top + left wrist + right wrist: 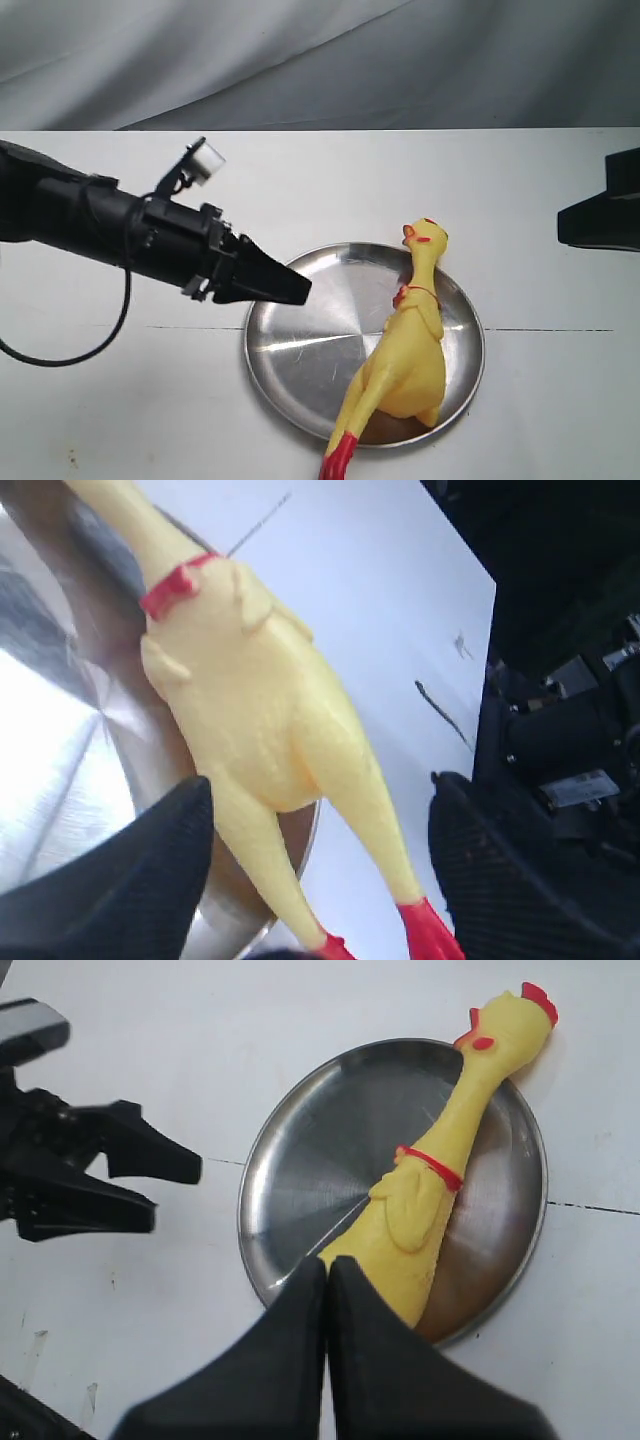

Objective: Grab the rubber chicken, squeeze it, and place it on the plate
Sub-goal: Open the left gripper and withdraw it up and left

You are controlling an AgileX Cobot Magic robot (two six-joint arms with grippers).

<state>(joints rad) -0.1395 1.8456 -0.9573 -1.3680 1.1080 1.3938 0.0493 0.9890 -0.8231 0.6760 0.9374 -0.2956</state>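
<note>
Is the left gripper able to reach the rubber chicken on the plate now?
Probably yes. The left gripper is open at the rim of the plate, facing the rubber chicken, which lies uncovered on it. Nothing stands between them.

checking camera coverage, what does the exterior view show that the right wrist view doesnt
Only the exterior: the grey cloth behind the table, and the red feet of the chicken, sticking out past the rim of the plate. Both: the right gripper, fingers shut together on nothing, hiding those feet in the right wrist view; the chicken lying on the plate, head at the rim, and the open left gripper beside the plate.
</note>
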